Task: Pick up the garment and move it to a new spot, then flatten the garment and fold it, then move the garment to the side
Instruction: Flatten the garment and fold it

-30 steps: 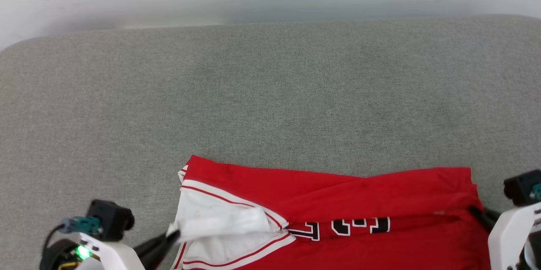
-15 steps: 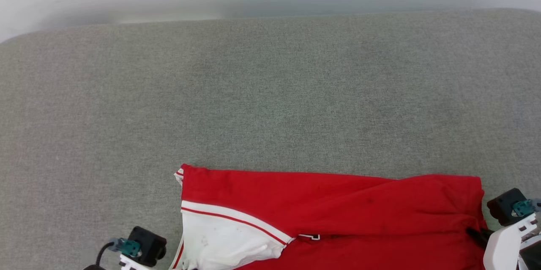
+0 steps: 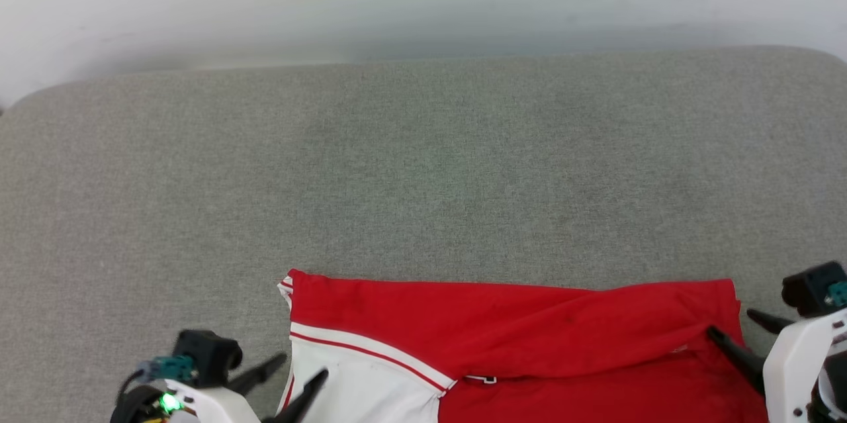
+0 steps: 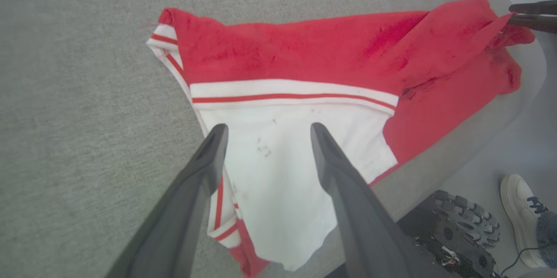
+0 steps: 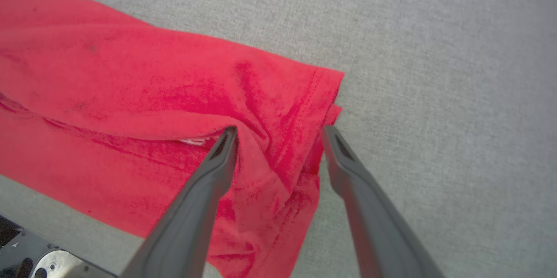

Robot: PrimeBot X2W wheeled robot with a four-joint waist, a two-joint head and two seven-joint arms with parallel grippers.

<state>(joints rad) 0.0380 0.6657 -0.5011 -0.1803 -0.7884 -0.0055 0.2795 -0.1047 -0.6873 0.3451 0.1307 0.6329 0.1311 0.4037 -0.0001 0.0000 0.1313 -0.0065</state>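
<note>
Head view: red jersey [image 3: 516, 330] lies folded at the near edge of the grey worktop [image 3: 423, 165]. Its lower part is cut off by the frame and the lettering is almost all hidden under the fold. Left gripper [image 3: 298, 376] jaws released, over the white sleeve [image 4: 278, 169]. Right gripper [image 3: 731, 322] jaws released, straddling the hem corner [image 5: 304, 108].

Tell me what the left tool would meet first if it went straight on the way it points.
Likely the garment: its white sleeve lies just ahead of the left tool, though how near is unclear.
</note>
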